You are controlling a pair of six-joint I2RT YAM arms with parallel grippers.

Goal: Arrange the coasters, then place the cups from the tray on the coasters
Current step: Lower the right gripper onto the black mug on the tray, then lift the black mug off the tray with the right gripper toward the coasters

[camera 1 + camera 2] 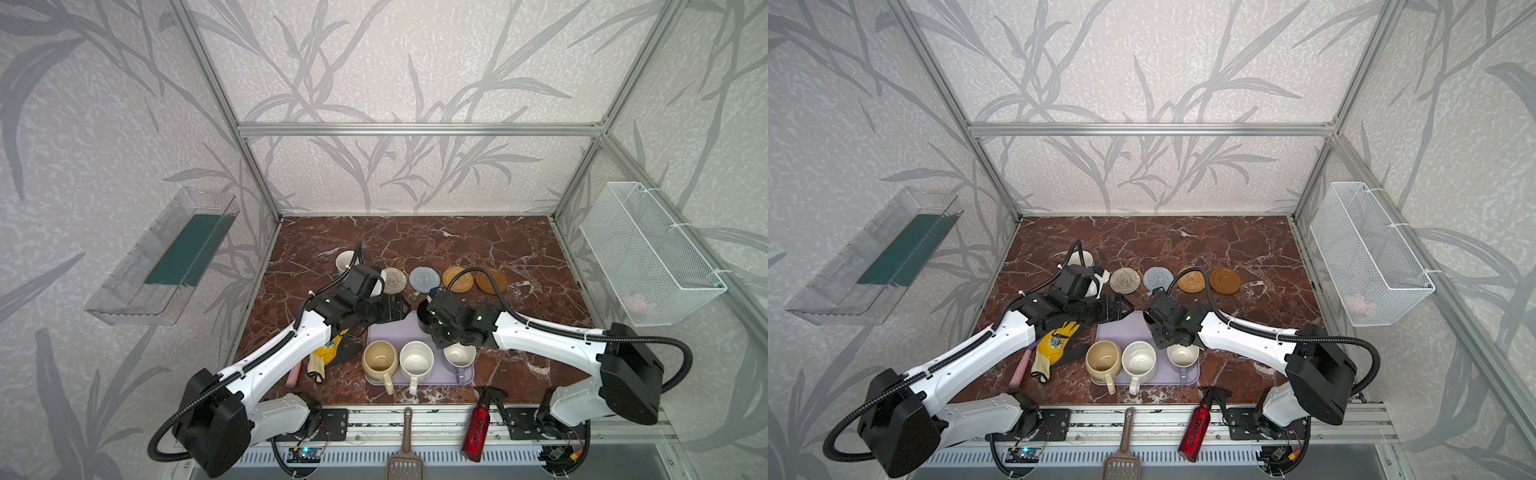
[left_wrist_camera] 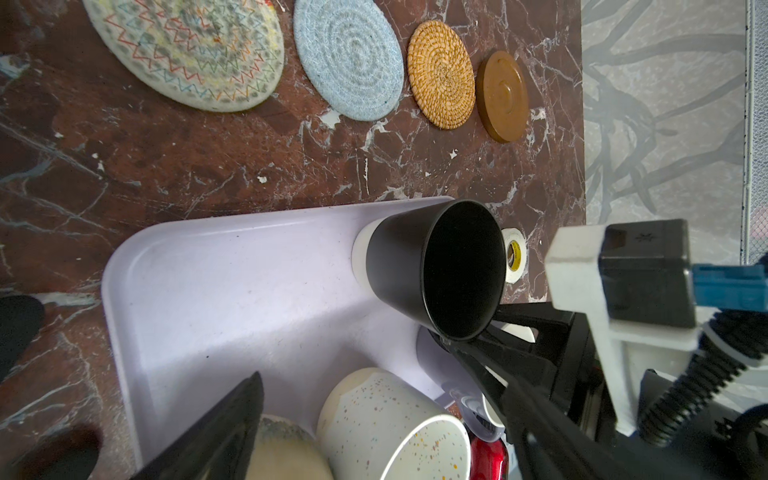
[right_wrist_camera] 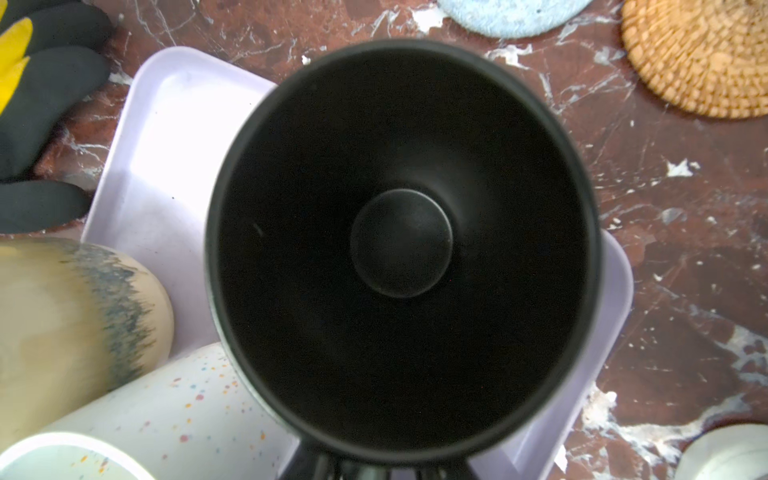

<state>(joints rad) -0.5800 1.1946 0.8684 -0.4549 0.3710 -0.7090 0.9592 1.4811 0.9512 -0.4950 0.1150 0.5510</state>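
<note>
Coasters (image 1: 424, 279) lined up; four cups (image 1: 417, 360) left on your tray (image 1: 399, 330), right gripper (image 2: 457, 338) seemingly clamped on the black cup (image 2: 457, 266), left gripper (image 1: 399, 309) spread wide

In both top views the right gripper (image 1: 434, 332) covers most of the black cup (image 1: 422, 322). The cup's handle is hidden, so the grip cannot be told. The left arm's wrist largely hides the light blue cup (image 1: 1099, 275). A pink lump (image 1: 638, 305) in the wire basket (image 1: 648, 249) is too blurred to name.
</note>
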